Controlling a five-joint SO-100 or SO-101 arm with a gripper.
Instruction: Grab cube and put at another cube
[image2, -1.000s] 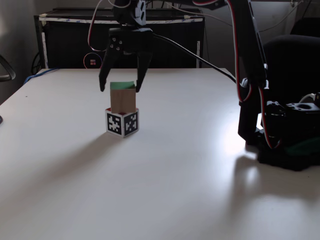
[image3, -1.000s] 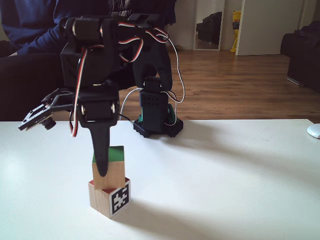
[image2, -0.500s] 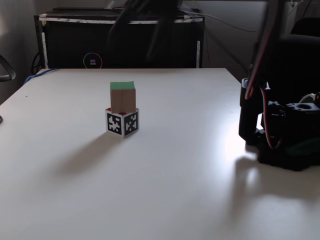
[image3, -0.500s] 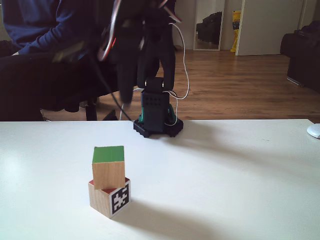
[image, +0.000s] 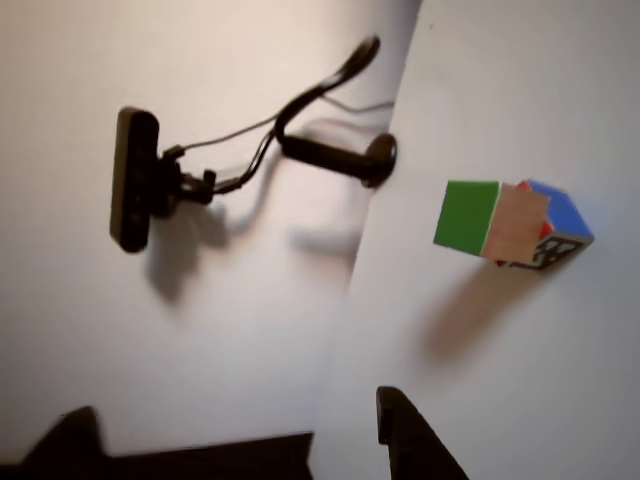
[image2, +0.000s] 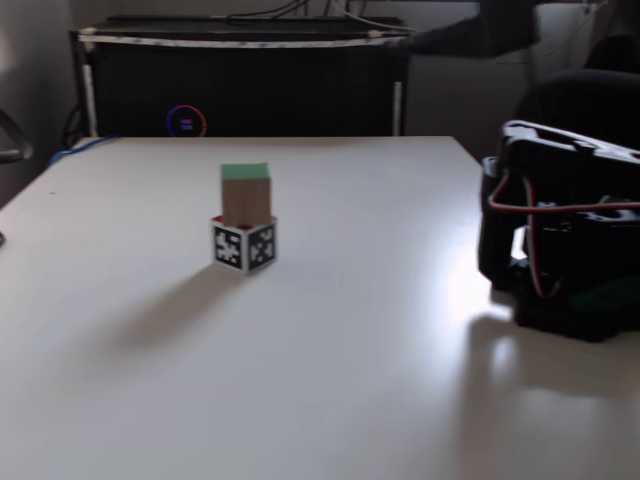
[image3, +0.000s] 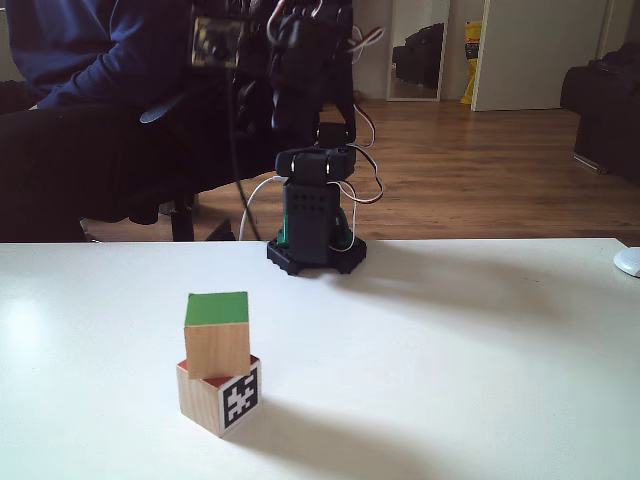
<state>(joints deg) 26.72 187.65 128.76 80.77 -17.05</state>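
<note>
The cube (image2: 245, 195), green on top with plain wood sides, rests on another cube (image2: 245, 246) that shows black-and-white markers. In another fixed view the cube (image3: 216, 332) sits slightly askew on another cube (image3: 220, 396), with a strip of red showing between them. The other view shows the cube (image: 467, 215) and the blue face of another cube (image: 562, 215) at the right. My gripper (image: 232, 402) is open, its two dark fingers wide apart at the bottom edge, far from the stack. The arm (image3: 300, 60) is folded back above its base.
A webcam on a bent stand (image: 135, 180) stands off the table's edge in the other view. The arm's base (image2: 560, 290) sits at the table's right side. A person (image3: 80, 60) sits behind the table. A white mouse (image3: 628, 262) lies at the right edge.
The open gripper, which straddled the green-topped cube a second ago, has lifted off and swung back toward the base. The stack has not moved.
</note>
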